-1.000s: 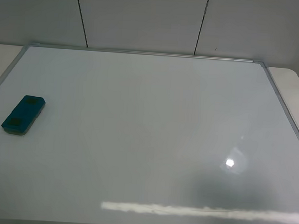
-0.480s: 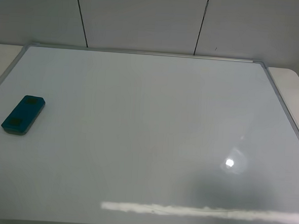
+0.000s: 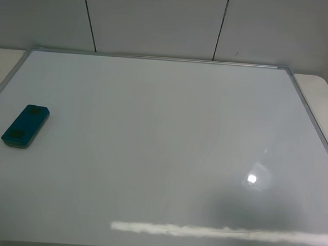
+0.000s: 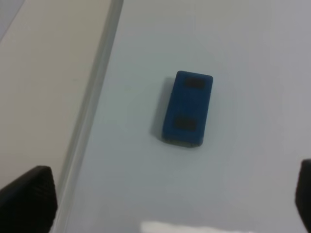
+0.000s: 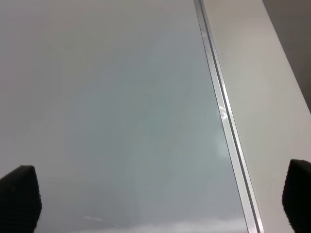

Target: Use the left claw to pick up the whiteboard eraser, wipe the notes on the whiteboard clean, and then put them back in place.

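The teal-blue whiteboard eraser [image 3: 25,126] lies flat on the whiteboard [image 3: 168,151] near its left edge. It also shows in the left wrist view [image 4: 188,108], with two darker square patches on top. My left claw [image 4: 167,201] hangs above and short of it, open and empty, and only its two black fingertips [image 4: 30,198] show. My right gripper [image 5: 158,199] is open and empty over the board's right side. No red notes show on the board in any view. Neither arm appears in the exterior high view.
The board's silver frame [image 3: 311,123] runs along all its sides; it also shows in the left wrist view [image 4: 90,116] and the right wrist view [image 5: 223,116]. A cream table [image 3: 322,91] lies beyond it. A panelled wall [image 3: 159,22] stands behind. Light glare [image 3: 252,178] reflects on the board.
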`<state>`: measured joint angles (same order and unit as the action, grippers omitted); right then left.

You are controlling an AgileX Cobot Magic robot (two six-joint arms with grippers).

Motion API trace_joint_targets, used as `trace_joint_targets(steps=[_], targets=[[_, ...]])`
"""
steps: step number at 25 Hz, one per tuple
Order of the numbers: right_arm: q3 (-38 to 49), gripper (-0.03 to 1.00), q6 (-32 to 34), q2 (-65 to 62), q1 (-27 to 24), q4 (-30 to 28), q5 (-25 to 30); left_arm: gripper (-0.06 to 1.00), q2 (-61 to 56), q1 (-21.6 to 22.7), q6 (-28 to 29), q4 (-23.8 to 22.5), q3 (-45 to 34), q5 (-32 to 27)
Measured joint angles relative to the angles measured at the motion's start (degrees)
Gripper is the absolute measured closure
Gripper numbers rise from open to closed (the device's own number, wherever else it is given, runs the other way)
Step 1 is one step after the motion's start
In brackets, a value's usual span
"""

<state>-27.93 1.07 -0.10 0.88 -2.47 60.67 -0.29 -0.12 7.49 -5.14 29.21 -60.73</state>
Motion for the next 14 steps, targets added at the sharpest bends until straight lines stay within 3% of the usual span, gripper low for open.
trace_joint_targets(steps=[14], targets=[[0.0,-0.03,0.0,0.0,0.0,0.0,0.0,-0.05,0.0,0.0,-0.45,0.0,0.0,0.05]])
